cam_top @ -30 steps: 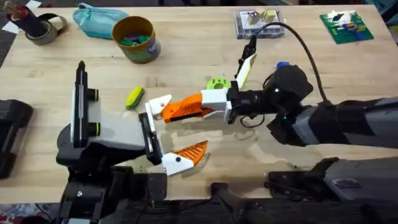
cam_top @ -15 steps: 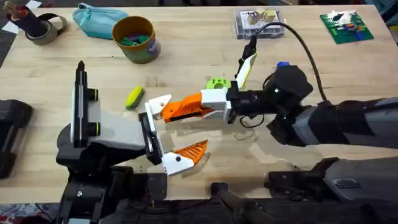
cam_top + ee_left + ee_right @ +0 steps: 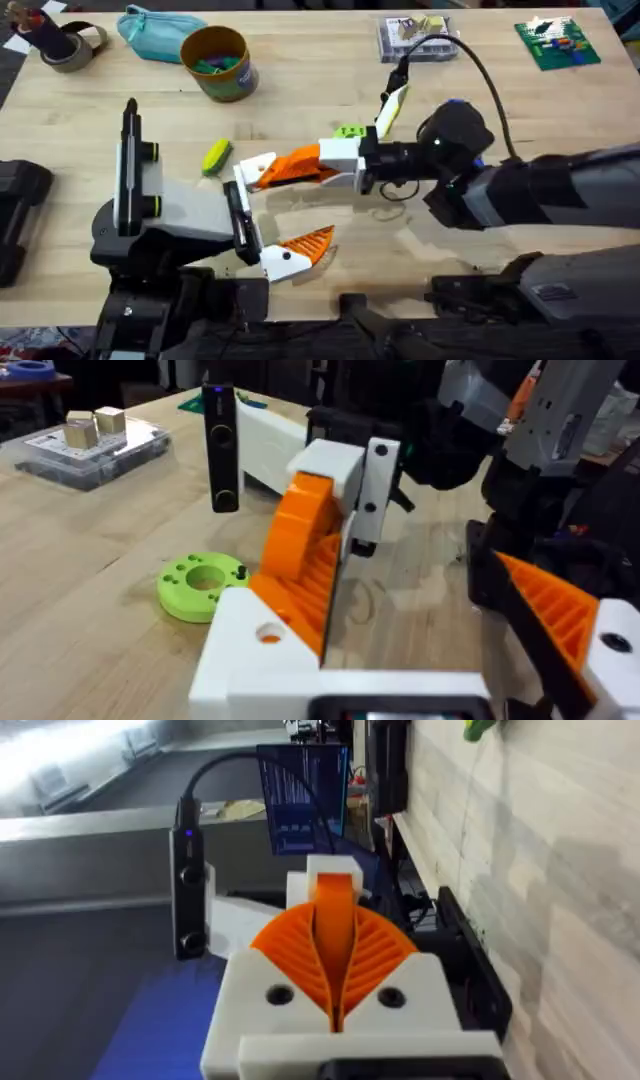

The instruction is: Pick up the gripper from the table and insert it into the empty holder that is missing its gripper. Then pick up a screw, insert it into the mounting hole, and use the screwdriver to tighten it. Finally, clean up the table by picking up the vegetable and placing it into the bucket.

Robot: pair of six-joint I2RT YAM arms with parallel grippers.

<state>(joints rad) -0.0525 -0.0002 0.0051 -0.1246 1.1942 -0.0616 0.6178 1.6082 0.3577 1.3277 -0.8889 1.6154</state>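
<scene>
Beside the white angular holder (image 3: pixel 262 170), right gripper (image 3: pixel 262 176) fingers are shut on nothing; left unclear.

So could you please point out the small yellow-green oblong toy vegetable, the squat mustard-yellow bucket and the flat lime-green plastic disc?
Vegetable (image 3: pixel 216 156), overhead view, middle of its body.
Bucket (image 3: pixel 237 82), overhead view, outer wall.
Green disc (image 3: pixel 181 593), left wrist view, top face beside the centre hole.

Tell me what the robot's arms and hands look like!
The right hand is white blocky plastic with orange ribbed pads, on a black-and-grey arm with a black cable looping above it. The left hand is white too, with an orange ribbed pad on each finger.
</scene>
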